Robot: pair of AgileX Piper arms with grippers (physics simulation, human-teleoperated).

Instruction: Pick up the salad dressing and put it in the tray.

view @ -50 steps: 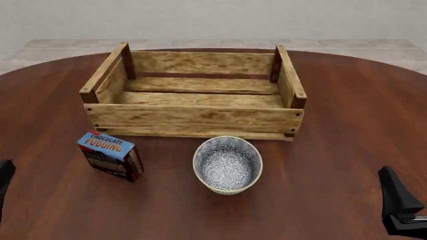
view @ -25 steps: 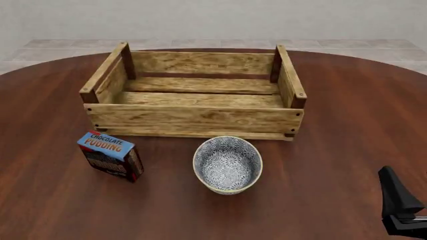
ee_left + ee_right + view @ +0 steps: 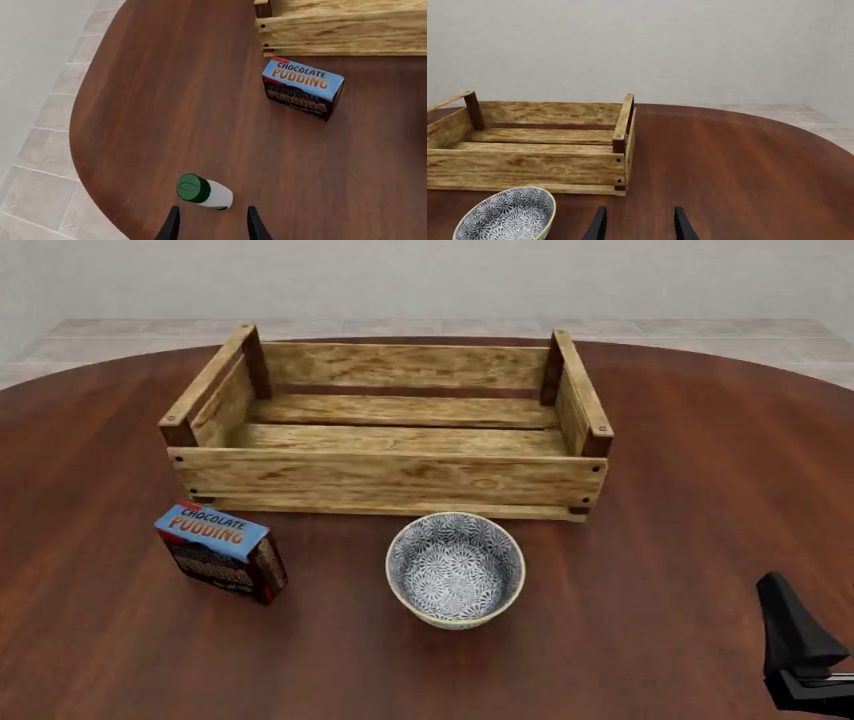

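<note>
The salad dressing [image 3: 207, 192], a small white bottle with a dark green cap, shows only in the left wrist view, seen from above near the table's left edge. My left gripper [image 3: 212, 227] is open and empty. Its fingertips [image 3: 172, 225] stand just short of the bottle, one on each side of its line, not touching it. The tray [image 3: 387, 475], a large light-wood slatted crate, stands empty at the table's far middle. It also shows in the right wrist view [image 3: 527, 167]. My right gripper [image 3: 639, 227] is open and empty at the front right [image 3: 798, 645].
A blue-topped chocolate pudding box [image 3: 220, 551] stands in front of the tray's left corner, between it and the bottle [image 3: 303, 87]. A blue-and-white patterned bowl [image 3: 455, 568] sits just in front of the tray's middle. The table's rounded edge [image 3: 83, 165] runs close to the bottle.
The left arm's dark tip at the front view's left edge one second ago has gone out of that view. The right arm and the objects have not moved.
</note>
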